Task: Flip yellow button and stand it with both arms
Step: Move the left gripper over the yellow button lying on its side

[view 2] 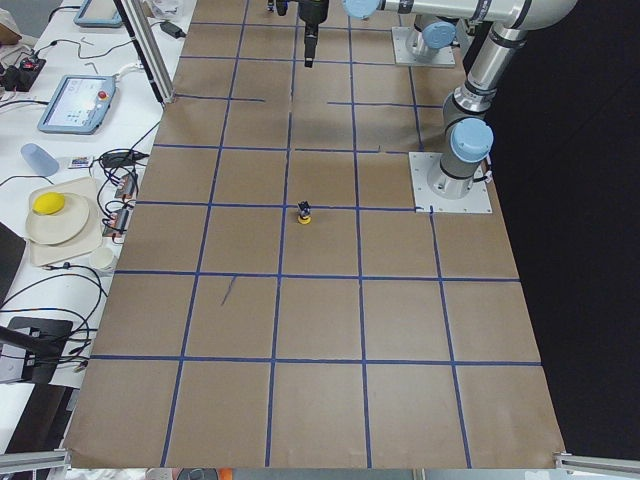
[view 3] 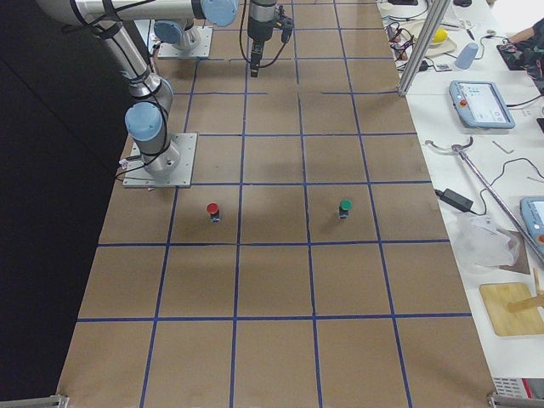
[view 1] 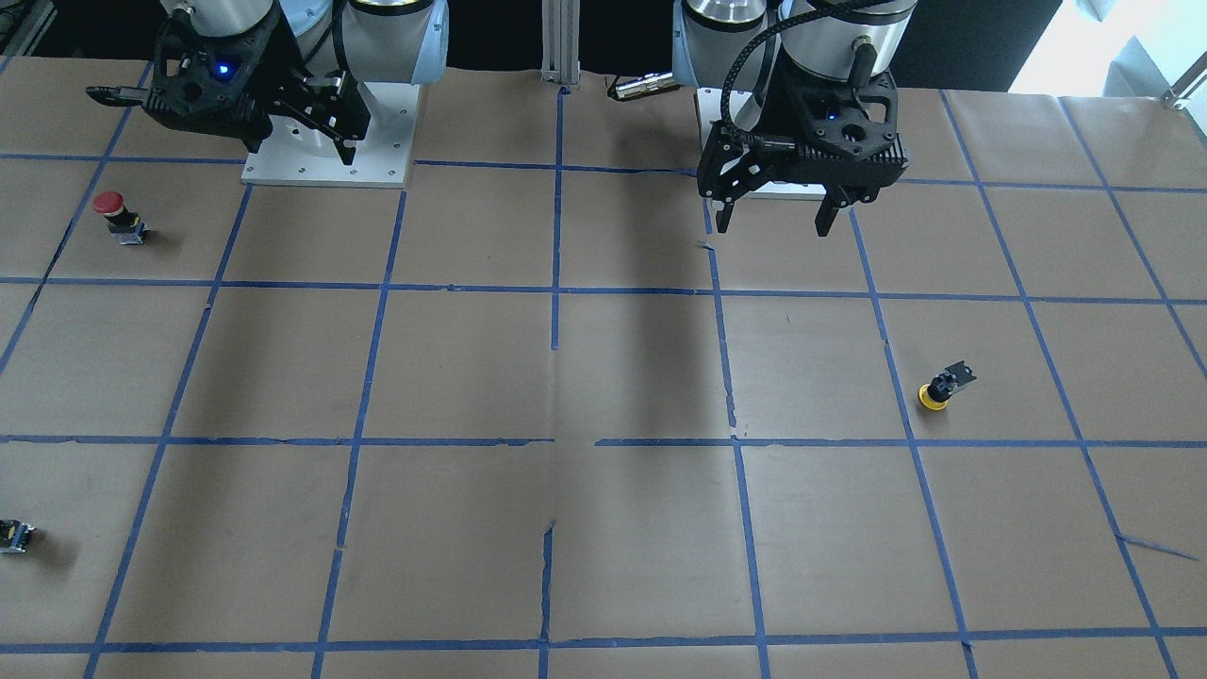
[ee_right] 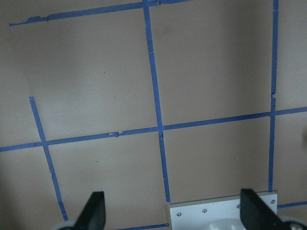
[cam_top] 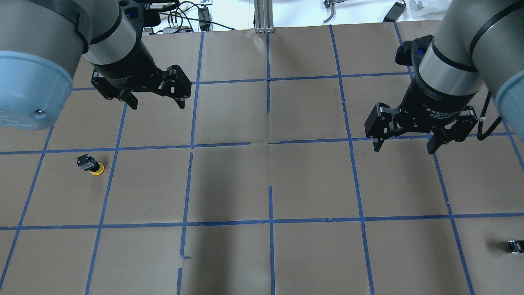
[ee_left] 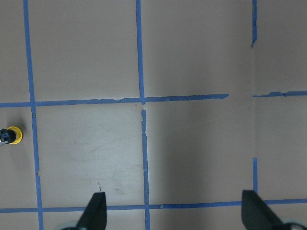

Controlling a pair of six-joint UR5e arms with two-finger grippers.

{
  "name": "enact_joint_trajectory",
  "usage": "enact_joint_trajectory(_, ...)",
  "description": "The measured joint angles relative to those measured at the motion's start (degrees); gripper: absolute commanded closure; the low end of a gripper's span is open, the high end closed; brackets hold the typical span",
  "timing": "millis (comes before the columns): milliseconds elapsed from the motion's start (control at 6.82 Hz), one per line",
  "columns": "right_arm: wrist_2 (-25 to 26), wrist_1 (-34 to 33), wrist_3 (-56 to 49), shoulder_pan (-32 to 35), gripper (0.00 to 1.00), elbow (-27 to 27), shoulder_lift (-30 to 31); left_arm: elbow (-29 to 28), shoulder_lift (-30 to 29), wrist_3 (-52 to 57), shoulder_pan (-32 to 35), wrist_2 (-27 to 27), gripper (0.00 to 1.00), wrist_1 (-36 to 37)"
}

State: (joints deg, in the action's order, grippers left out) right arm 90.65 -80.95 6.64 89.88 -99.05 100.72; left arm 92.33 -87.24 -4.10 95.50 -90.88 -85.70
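The yellow button [view 1: 941,389] appears to rest upside down on its yellow cap, with the black neck and grey base on top. It is on my left side of the table, and also shows in the overhead view [cam_top: 91,166], the exterior left view [view 2: 304,213] and at the left edge of the left wrist view [ee_left: 10,135]. My left gripper [view 1: 773,226] [cam_top: 157,104] [ee_left: 175,211] is open and empty, and hovers well clear of the button. My right gripper [view 1: 302,146] [cam_top: 404,148] [ee_right: 172,211] is open and empty above its own side.
A red-capped button [view 1: 118,215] [view 3: 212,211] stands on my right side near the right arm's base plate [view 1: 377,160]. A green-capped button lies at the far right edge. Brown paper with blue tape lines [view 1: 556,288] covers the table.
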Motion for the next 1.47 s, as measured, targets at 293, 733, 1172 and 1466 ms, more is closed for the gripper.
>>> enact_joint_trajectory(293,0.1,0.1,-0.1,0.0,0.0,0.0,0.0,0.4,0.5,0.2,-0.2,0.0,0.01,0.0)
enact_joint_trajectory(733,0.1,0.1,-0.1,0.0,0.0,0.0,0.0,2.2,0.6,1.0,-5.2,-0.1,0.0,0.1)
enact_joint_trajectory(1172,0.1,0.1,-0.1,0.0,0.0,0.0,0.0,9.8,0.2,14.5,-23.0,0.1,0.0,1.7)
enact_joint_trajectory(1466,0.1,0.1,-0.1,0.0,0.0,0.0,0.0,14.1,-3.3,20.3,-31.2,0.2,0.0,8.7)
